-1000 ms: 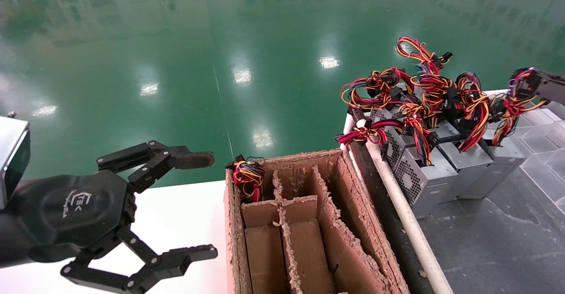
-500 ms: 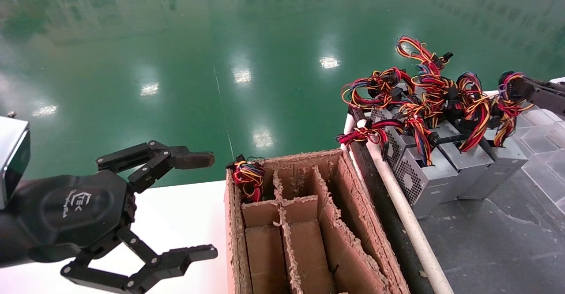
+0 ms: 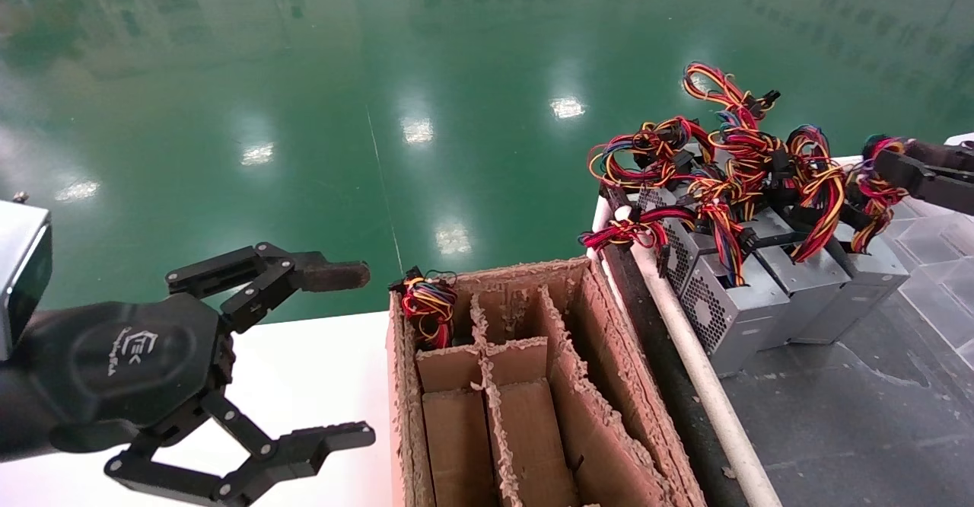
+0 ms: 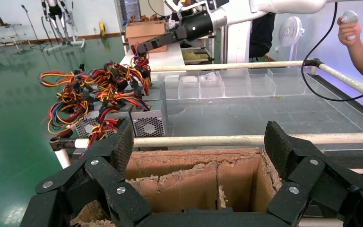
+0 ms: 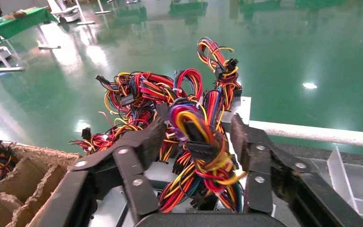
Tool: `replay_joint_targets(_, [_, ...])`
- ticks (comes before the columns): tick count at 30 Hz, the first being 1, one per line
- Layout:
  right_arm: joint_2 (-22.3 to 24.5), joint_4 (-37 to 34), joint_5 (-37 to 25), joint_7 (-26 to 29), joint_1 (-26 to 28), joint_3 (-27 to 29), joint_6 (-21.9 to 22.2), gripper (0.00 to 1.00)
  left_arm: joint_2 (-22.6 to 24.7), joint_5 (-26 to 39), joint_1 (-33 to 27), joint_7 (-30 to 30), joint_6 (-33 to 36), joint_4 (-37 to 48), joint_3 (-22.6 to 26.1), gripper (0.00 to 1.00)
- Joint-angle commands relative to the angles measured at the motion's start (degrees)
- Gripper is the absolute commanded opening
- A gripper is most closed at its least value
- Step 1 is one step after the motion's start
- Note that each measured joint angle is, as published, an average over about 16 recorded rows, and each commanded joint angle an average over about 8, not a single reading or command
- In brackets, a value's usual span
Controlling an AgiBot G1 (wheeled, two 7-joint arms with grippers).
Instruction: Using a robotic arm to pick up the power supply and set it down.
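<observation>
The right claw [image 3: 898,158] was out at the far right edge of the frame, over the row of grey boxes. The right wrist view showed that claw [image 5: 196,135] open, a black finger on each side of the power supply's wire bundle [image 5: 198,142]. The red, yellow, black and purple wires sat between the pads, a gap showed on the one side, and nothing was clamped. I could not tell whether the other pad touched the wires.

The power supply [image 3: 875,263] stood on the dark desk [image 3: 852,416] at centre right of the frame. It was the rightmost box in the row, touching its neighbour, with its wire bundle [image 3: 871,187] rising from its top. The other grey boxes [image 3: 723,309] stood beside it with long red-orange wires [image 3: 715,157] looping above them. Clear plastic trays [image 3: 936,240] lay just beyond, toward the right edge. From the left wrist camera the white robotic arm [image 4: 283,5] reached across to that same bundle.

At lower left the left claw [image 3: 350,355] hung over the white desk [image 3: 304,385] with its fingers spread wide and holding nothing. Its own camera showed the left claw [image 4: 199,146] facing the cardboard box [image 4: 194,179].

That cardboard box [image 3: 609,355] sat at bottom centre, split by ragged dividers. One small bundle of coloured wires [image 3: 428,305] poked out of its far-left compartment. A white rail [image 3: 700,370] ran between the box and the dark desk, and glossy green floor [image 3: 304,111] filled the upper frame.
</observation>
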Motion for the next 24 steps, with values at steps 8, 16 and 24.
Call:
replay_joint_targets(8, [2.6, 1.1, 0.8, -1.3, 2.3, 0.6, -4.0, 1.0, 0.0, 0.0, 0.0, 0.0, 0.0, 0.0, 0.0, 1.0])
replay_joint_targets(16, [3.7, 4.4, 2.4, -2.2, 1.5, 2.3, -7.8, 1.0, 0.0, 0.0, 0.0, 0.0, 0.0, 0.0, 0.0, 1.0])
replay_joint_targets(24, [3.2, 13.5, 2.9, -0.5, -3.5, 4.9, -7.3, 1.0, 0.0, 0.0, 0.0, 0.0, 0.0, 0.0, 0.0, 1.0])
